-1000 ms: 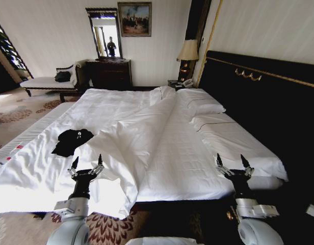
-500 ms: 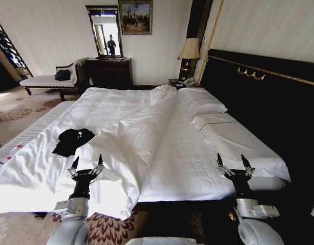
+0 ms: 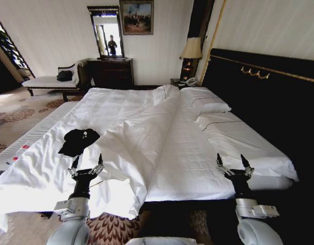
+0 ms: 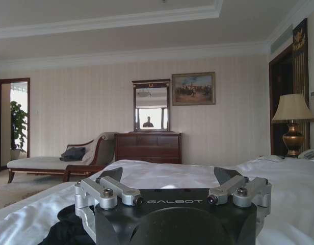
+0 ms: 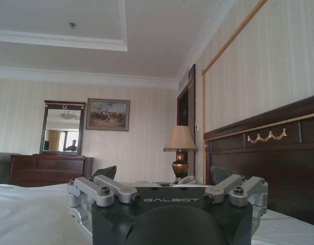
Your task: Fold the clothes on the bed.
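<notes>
The clothes are one crumpled black T-shirt [image 3: 78,141] lying on the near left part of the bed [image 3: 182,153]. My left gripper [image 3: 87,163] is held up open just in front of the shirt and slightly to its right, not touching it. In the left wrist view the same gripper [image 4: 167,177] stands open, with the dark shirt [image 4: 62,232] low beside it. My right gripper [image 3: 231,160] is open over the bed's near right edge, far from the shirt, and the right wrist view shows this gripper [image 5: 162,174] with nothing between its fingers.
A white duvet [image 3: 131,138] is folded back in a ridge down the bed's middle, right of the shirt. Pillows [image 3: 205,104] lie by the dark headboard [image 3: 259,97]. A bench with a small dark bag [image 3: 64,75], a dresser [image 3: 110,72] and a lamp [image 3: 191,51] stand along the far wall.
The whole picture has shifted slightly, so the camera has moved; the bed sits a little more to the right. Both grippers keep their open pose, and the shirt lies as before.
</notes>
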